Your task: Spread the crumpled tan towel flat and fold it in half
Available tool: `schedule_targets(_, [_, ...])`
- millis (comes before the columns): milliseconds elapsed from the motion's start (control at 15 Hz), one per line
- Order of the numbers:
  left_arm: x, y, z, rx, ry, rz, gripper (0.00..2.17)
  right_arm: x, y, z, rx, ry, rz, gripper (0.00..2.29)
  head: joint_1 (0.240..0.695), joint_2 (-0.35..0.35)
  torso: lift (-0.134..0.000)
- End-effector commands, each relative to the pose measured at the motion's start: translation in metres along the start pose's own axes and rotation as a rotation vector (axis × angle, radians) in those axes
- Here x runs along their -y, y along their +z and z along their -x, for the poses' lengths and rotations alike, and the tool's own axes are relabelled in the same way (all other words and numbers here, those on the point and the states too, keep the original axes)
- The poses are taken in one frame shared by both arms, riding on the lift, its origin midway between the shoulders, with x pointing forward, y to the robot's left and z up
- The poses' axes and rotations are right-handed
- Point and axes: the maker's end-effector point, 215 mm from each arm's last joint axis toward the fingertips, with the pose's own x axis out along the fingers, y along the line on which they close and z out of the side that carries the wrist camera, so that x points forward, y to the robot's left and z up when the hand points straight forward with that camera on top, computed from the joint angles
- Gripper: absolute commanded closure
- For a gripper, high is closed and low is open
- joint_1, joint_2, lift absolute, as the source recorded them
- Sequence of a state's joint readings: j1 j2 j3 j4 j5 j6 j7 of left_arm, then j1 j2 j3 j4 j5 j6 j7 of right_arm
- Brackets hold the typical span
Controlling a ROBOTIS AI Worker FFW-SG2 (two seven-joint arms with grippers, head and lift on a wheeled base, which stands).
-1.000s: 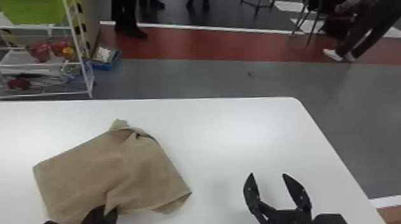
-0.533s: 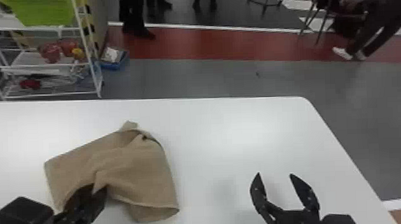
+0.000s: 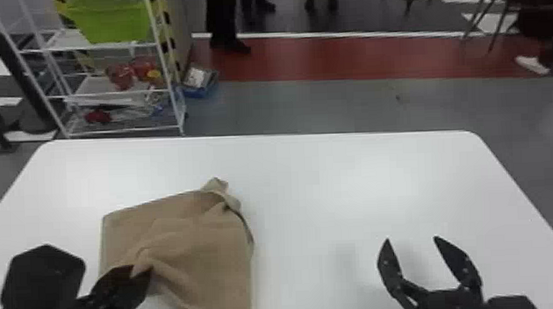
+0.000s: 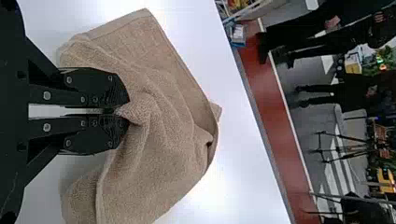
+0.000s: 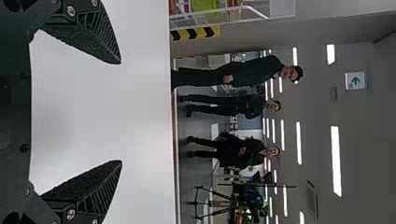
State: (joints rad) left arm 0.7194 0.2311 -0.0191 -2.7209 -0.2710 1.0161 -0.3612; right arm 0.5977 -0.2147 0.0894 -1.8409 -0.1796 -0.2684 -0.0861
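In the left wrist view, the left gripper (image 4: 123, 111) is closed on a fold of the towel (image 4: 173, 102), rumpled on the desk's (image 3: 316, 185) left half. The right gripper (image 3: 411, 239) gapes empty over its right half. One-sided pulling could bunch the towel.

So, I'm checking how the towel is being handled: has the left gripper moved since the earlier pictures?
Yes, leftward: in the head view, the left gripper is farther left of the white table's far right corner than it was before.

White shelf rack (image 3: 125, 93) beyond, grey floor (image 3: 313, 106), red band (image 3: 329, 60).
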Motion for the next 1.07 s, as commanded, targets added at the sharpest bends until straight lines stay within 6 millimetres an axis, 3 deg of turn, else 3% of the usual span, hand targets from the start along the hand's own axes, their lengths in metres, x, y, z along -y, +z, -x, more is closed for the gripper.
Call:
schedule_targets(0, [0.014,0.028,0.005,0.0,0.005,-0.039,1.07,-0.004,-0.003,-0.001,-0.008,0.004,-0.004,0.12,0.695,-0.02,-0.123])
schedule_targets(133, [0.022,0.053,0.004,0.017,0.055,-0.1,1.07,-0.003,-0.005,0.0,-0.013,0.001,-0.009,0.12,0.695,-0.037,-0.123])
schedule_targets(267, [0.001,0.066,0.01,0.014,0.168,-0.133,1.07,0.0,-0.007,0.004,-0.019,-0.003,-0.006,0.12,0.695,-0.069,-0.123])
schedule_targets(467, [-0.026,0.058,0.023,-0.021,0.225,-0.087,1.07,0.002,-0.007,0.003,-0.018,-0.004,-0.004,0.12,0.695,-0.058,-0.123])
schedule_targets(667, [-0.011,0.046,0.027,-0.06,0.194,-0.037,1.07,-0.009,-0.003,-0.001,-0.005,0.03,0.026,0.12,0.695,-0.015,-0.123])
schedule_targets(800, [0.014,0.05,0.02,-0.056,0.146,-0.041,1.07,-0.042,0.002,0.001,0.017,0.152,0.081,0.12,0.695,-0.002,-0.123])
schedule_targets(1000, [0.04,0.052,0.015,-0.057,0.102,-0.043,1.07,-0.113,0.009,0.019,0.059,0.382,0.202,0.12,0.695,0.023,-0.123])
